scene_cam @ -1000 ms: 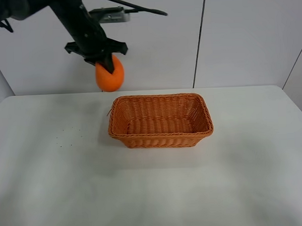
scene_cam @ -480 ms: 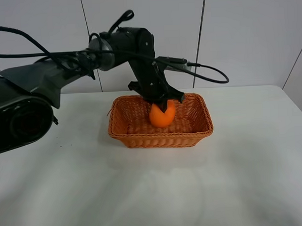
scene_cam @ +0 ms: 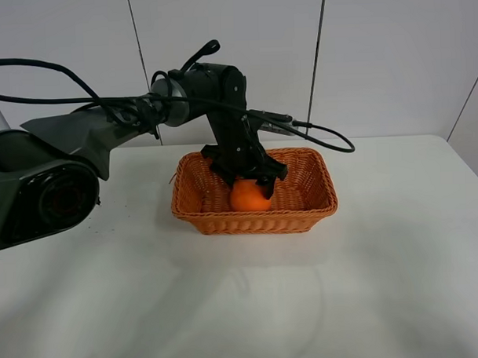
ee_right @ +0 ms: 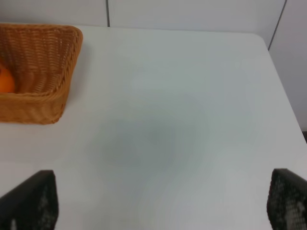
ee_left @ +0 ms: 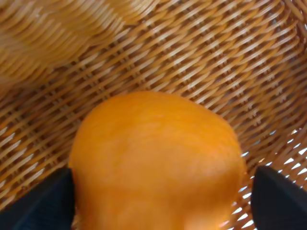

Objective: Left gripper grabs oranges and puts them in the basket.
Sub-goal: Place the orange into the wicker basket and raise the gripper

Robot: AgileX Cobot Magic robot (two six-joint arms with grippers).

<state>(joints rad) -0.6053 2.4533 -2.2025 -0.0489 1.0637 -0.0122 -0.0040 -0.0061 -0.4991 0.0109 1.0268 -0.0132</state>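
Your right gripper hangs over bare tabletop off the basket's right end, its 2 fingers spread wide with nothing between them. The 1 orange sits low inside the basket, near its middle. Your left gripper straddles it from above, fingers parted: 1 touches the fruit, the other stands just clear.
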